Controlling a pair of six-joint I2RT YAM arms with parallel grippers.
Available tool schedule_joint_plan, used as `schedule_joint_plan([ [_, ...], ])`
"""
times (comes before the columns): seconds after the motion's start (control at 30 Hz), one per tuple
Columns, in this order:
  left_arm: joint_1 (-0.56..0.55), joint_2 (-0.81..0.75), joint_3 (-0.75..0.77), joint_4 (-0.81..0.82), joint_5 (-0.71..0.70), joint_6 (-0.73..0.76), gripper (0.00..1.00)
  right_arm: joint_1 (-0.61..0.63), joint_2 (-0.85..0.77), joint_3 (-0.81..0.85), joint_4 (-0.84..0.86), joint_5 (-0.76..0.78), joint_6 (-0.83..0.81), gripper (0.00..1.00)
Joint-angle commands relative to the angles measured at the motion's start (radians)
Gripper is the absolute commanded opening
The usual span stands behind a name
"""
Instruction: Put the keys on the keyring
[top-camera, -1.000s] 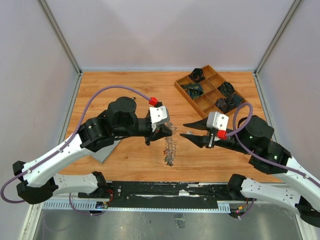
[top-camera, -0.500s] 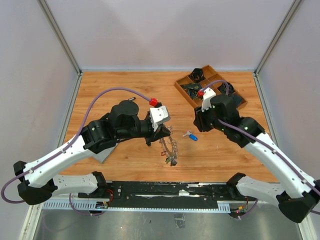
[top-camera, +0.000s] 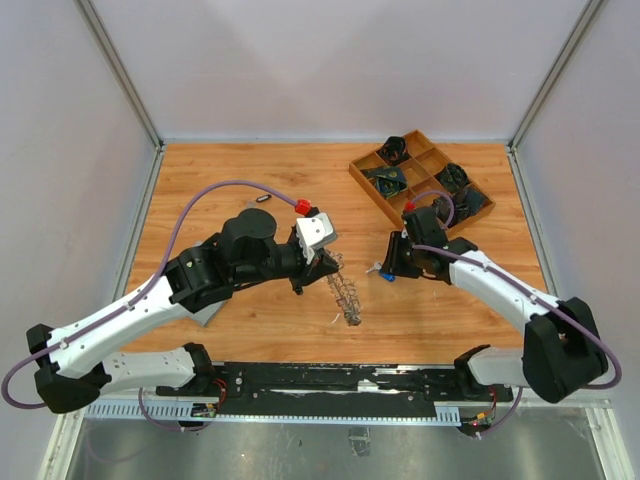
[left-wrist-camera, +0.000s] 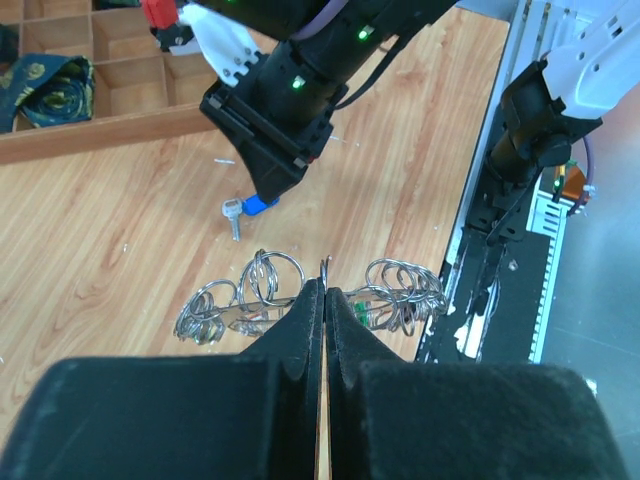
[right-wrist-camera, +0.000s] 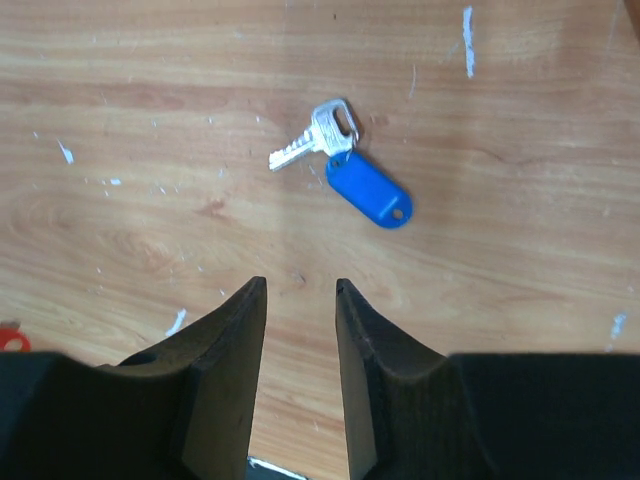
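Observation:
The keyring (top-camera: 346, 296), a silver ring crowded with small keys and rings, hangs in the air from my left gripper (top-camera: 326, 264). In the left wrist view my left gripper (left-wrist-camera: 326, 291) is shut on the keyring's thin wire, with clusters of rings (left-wrist-camera: 405, 291) on either side. A silver key with a blue tag (right-wrist-camera: 367, 189) lies flat on the wood; it also shows in the top view (top-camera: 383, 273). My right gripper (right-wrist-camera: 300, 285) is open and empty, just short of this key, fingers apart above bare wood. In the top view my right gripper (top-camera: 390, 266) is right by the key.
A wooden compartment tray (top-camera: 400, 205) with dark items stands at the back right, also in the left wrist view (left-wrist-camera: 100, 125). A grey flat piece (top-camera: 211, 306) lies under my left arm. A small dark object (top-camera: 262, 198) lies on the table behind it.
The blue-tagged key was already on the table half a second ago. My right arm swung up toward the tray, then came down over the key. The keyring shifted slightly.

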Motion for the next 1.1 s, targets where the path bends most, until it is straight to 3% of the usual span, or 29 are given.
schedule_joint_plan([
  [0.0,-0.002,-0.034,-0.004,0.086,-0.016,0.003,0.01,-0.032,0.066,-0.004,0.159,-0.043,0.104,0.35],
  [0.33,-0.002,-0.033,-0.004,0.069,-0.040,0.031,0.01,-0.063,0.182,0.014,0.181,0.032,0.120,0.34],
  [1.07,-0.001,-0.061,-0.011,0.073,-0.035,0.039,0.01,-0.096,0.319,0.027,0.279,-0.021,0.129,0.26],
])
